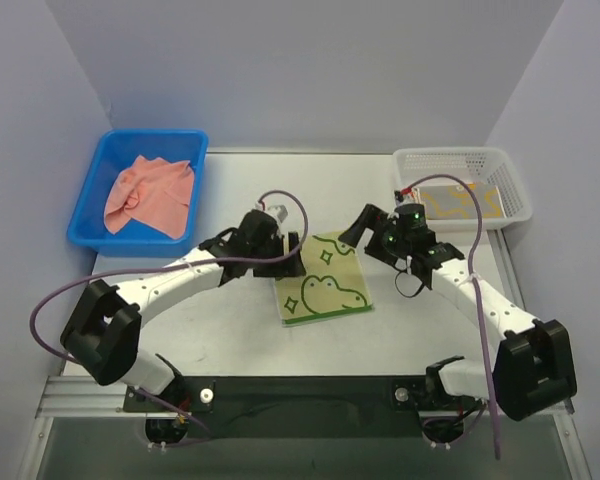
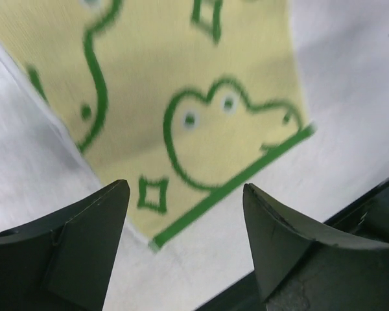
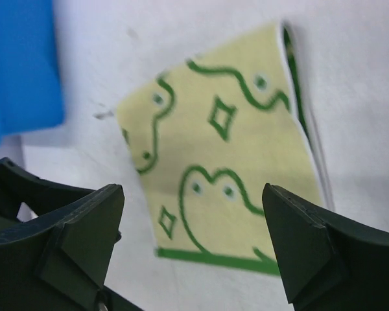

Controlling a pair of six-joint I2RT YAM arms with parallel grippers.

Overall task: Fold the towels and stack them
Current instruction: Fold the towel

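A folded pale green towel (image 1: 325, 281) with dark-green frog outlines lies flat in the middle of the table. My left gripper (image 1: 279, 258) hovers at its far left edge, and my right gripper (image 1: 360, 229) at its far right corner. Both stand open with nothing between the fingers. The left wrist view looks down on the towel (image 2: 181, 78) and its green border beyond the open left gripper (image 2: 185, 194). The right wrist view shows the towel (image 3: 220, 155), layered at its right edge, under the open right gripper (image 3: 193, 194). A crumpled salmon-pink towel (image 1: 148, 195) lies in the blue bin.
The blue bin (image 1: 185, 143) stands at the back left, its corner also showing as a blue bin (image 3: 19, 65) in the right wrist view. A white basket (image 1: 450, 158) at the back right holds a folded yellow patterned towel (image 1: 458, 204). Grey walls close in the table.
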